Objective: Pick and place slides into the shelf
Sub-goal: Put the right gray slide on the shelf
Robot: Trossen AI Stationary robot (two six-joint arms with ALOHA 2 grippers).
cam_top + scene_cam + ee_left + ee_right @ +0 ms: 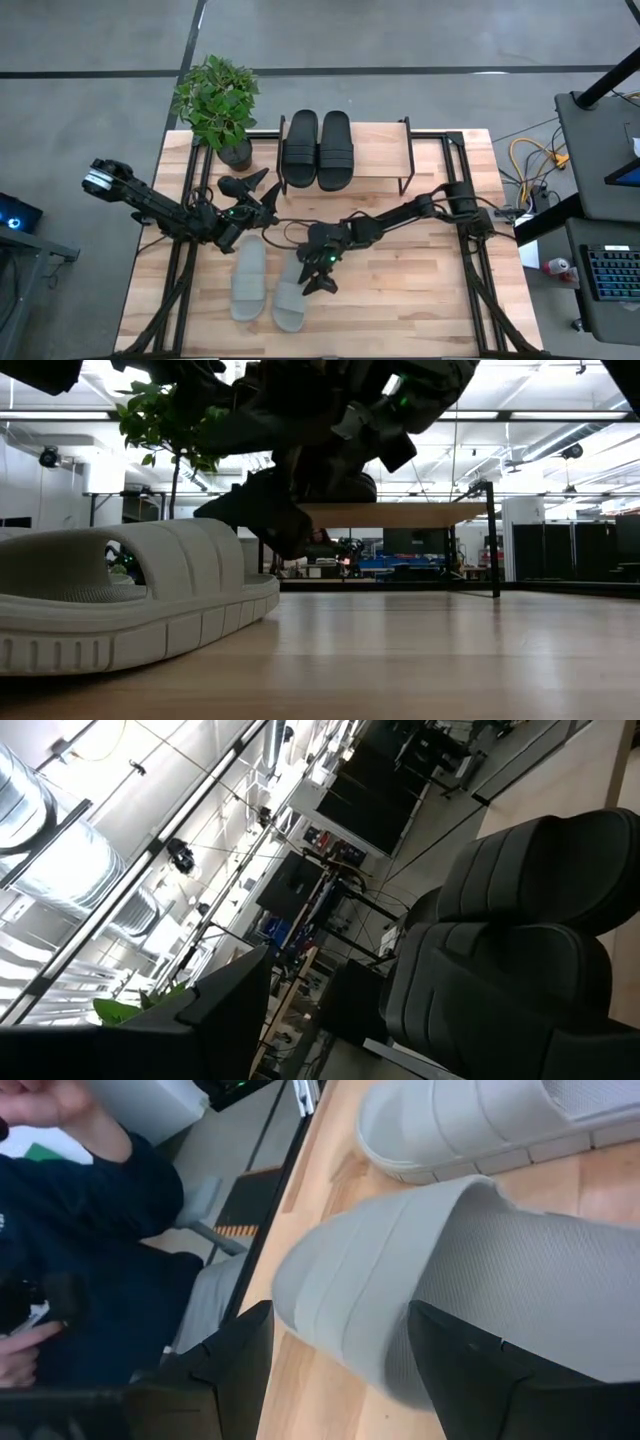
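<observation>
- Four open-toed slide sandals show from above: a black pair (pixel 318 148) lying side by side on the light wooden plank top of the low black-framed shelf (pixel 385 150), and a pale grey-white pair on the big wooden table (pixel 420 290) in front of it.
- One pale grey slide, the left one of the pair (pixel 248 279), lies flat on the table, just beside the right one (pixel 290 300), which lies a little nearer the table's front edge.
- Seen from table height, a pale ribbed slide (pixel 130 600) fills the near left, resting on the wood, with the shelf's plank (pixel 400 513) and thin black leg farther back.
- Right gripper (pixel 318 272) hangs over the strap of the right-hand pale slide; in its wrist view the two dark fingers (pixel 470 1370) stand apart on either side of that slide's edge (pixel 420 1270), the jaws open and not clamped on it.
- Left gripper (pixel 255 190) sits between the pale pair and the shelf, near the shelf's left end, its jaws spread and holding nothing; its wrist view looks at the straps of the black pair (pixel 520 950).
- To the left of the shelf stands a leafy green potted plant (pixel 218 105).
- Beyond the table edge, the right wrist view shows a person in a dark blue sleeve (pixel 90 1240).
</observation>
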